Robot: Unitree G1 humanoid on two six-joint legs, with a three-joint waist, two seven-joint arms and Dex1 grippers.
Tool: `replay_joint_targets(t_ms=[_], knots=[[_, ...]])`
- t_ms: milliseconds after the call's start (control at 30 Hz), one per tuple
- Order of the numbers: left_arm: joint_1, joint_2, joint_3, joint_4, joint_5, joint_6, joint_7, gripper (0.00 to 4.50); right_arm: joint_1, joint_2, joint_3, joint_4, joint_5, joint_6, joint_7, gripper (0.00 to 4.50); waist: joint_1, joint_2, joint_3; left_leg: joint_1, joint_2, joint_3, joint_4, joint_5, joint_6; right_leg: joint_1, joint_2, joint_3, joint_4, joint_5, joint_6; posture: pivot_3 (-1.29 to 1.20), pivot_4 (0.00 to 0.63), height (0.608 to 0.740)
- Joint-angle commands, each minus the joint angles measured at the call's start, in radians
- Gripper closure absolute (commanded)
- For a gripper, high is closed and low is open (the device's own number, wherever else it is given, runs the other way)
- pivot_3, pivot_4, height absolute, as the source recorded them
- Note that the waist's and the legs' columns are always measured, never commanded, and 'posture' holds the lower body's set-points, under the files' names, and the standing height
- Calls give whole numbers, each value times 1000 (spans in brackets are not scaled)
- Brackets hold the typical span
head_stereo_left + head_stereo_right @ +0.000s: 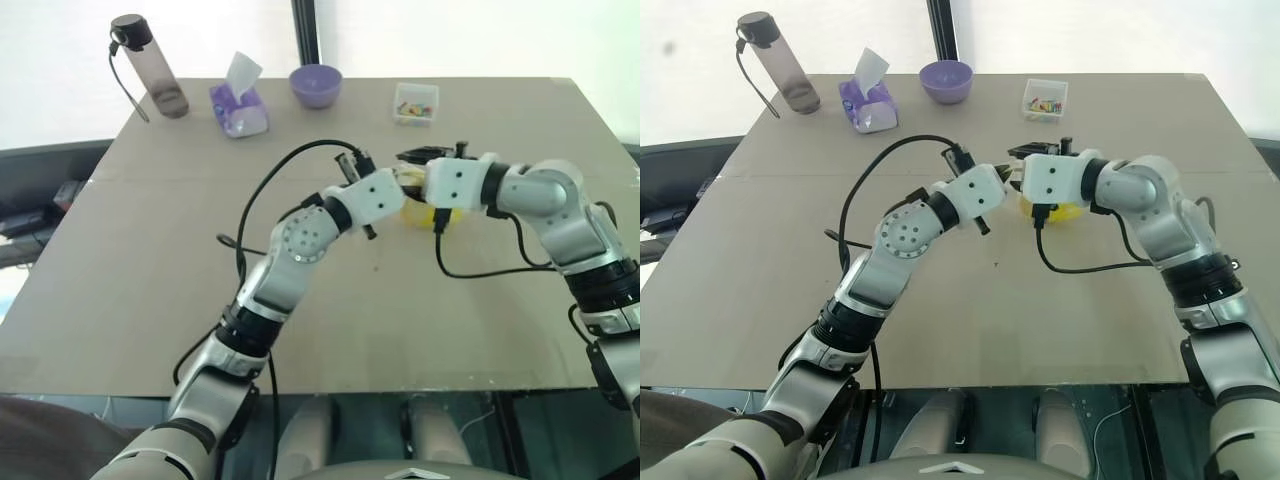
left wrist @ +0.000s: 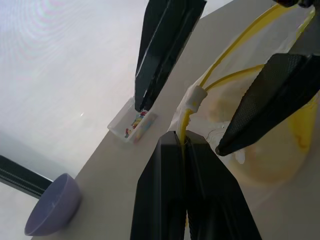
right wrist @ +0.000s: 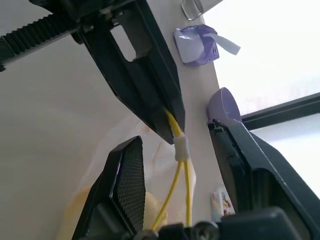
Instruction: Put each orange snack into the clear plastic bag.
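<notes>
Looking at head views: left gripper (image 1: 397,178) and right gripper (image 1: 412,160) meet mid-table, just in front of the small clear box (image 1: 416,103); the clear plastic bag (image 1: 432,215) hangs between them with the orange snack (image 1: 1058,212) showing yellow under the right wrist.
Table (image 1: 150,280) stuff: one water bottle (image 1: 150,66), one purple tissue pack (image 1: 239,108), one purple bowl (image 1: 316,85), all along the far edge, well apart from the bag.
In the way: both wrists cover most of the bag from above.
Left wrist view: left fingers (image 2: 170,200) pressed together on the bag's yellow strip (image 2: 220,65), right by the white slider (image 2: 195,97). Snack (image 2: 270,150) sits inside the clear film, pale orange and domed. Right gripper's two fingers straddle the bag mouth.
Right wrist view: right fingers (image 3: 130,185) spread apart either side of the strip, not pinching anything.
Count: one snack, one bag.
</notes>
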Motion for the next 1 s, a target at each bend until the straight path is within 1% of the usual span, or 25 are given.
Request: replay_joint_targets(t_ms=[33,533,967,1000], knots=[[-11,0,13,-52,5,-4,5,4500,-22,-2,-26,-24,13,-15,-1,2133,0,0,0,0,0,0,0,0,0,0,0,0,0,0,0,0,150,740],[-10,-3,13,-21,4,-8,14,4500,6,-44,-66,-66,40,30,13,2133,0,0,0,0,0,0,0,0,0,0,0,0,0,0,0,0,150,740],[-4,-17,19,-13,-6,0,20,4500,15,-64,-63,-83,55,47,16,2133,0,0,0,0,0,0,0,0,0,0,0,0,0,0,0,0,150,740],[-3,-18,19,-13,-6,0,20,4500,15,-64,-62,-84,57,48,18,2357,0,0,0,0,0,0,0,0,0,0,0,0,0,0,0,0,150,740]])
